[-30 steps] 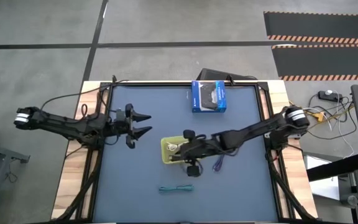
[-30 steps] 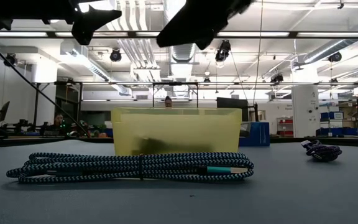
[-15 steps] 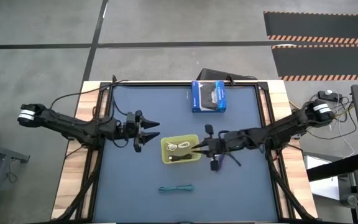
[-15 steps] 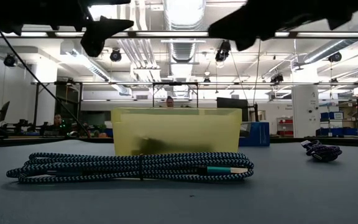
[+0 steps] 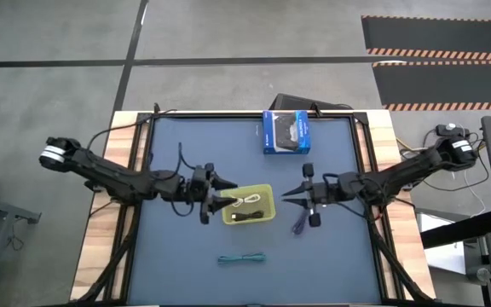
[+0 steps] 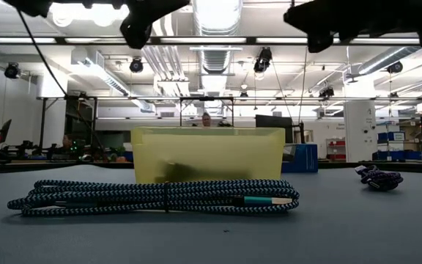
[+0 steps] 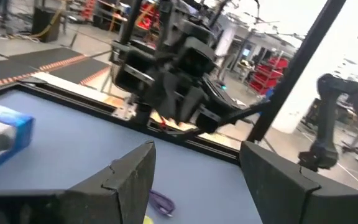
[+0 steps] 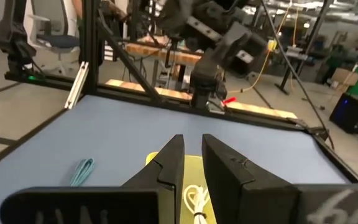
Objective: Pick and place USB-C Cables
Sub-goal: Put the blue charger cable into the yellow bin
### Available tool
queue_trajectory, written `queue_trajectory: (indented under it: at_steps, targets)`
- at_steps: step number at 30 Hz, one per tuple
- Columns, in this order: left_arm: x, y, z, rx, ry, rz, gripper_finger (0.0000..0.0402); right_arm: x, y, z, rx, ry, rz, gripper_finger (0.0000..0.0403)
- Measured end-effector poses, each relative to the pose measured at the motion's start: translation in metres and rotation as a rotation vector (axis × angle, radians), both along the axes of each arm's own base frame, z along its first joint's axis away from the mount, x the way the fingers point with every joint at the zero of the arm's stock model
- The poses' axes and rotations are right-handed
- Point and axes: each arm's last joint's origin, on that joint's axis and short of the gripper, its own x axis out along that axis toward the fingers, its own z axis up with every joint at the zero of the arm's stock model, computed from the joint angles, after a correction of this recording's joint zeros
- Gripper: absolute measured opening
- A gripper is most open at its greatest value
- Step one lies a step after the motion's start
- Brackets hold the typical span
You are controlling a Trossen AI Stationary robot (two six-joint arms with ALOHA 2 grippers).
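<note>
High view shows you white and black coiled cables (image 5: 247, 203) inside the translucent yellow bin (image 5: 267, 188), purple (image 5: 300, 224) just beside it, teal (image 5: 242, 257) apart in front. Your left gripper (image 5: 227, 191) spreads empty at the rim; your right gripper (image 5: 290, 193), nearly closed, holds nothing.

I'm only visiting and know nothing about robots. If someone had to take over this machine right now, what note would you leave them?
Left hand: open, empty, at the left edge of the yellow bin.
Right hand: nearly closed, empty, just right of the bin, pointing at it.
Done: white cable and black cable lie in the bin.
Left: purple cable lies on the mat below the right hand; teal cable lies on the mat toward the front edge.
The blue box at the back is not part of the job.
</note>
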Motion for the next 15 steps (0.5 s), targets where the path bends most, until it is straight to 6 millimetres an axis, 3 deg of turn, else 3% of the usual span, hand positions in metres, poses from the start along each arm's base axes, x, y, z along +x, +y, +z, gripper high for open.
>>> queue_trajectory:
  at_steps: [5, 15]
  targets:
    - [0.019, -0.014, 0.005, -0.015, 0.060, -0.034, 0.0219, -0.015, -0.004, 0.003, -0.001, -0.043, 0.000, 0.0047]
    - [0.055, -0.036, 0.001, -0.054, 0.403, -0.039, 0.0219, -0.048, -0.012, 0.003, 0.021, -0.138, 0.000, 0.0047]
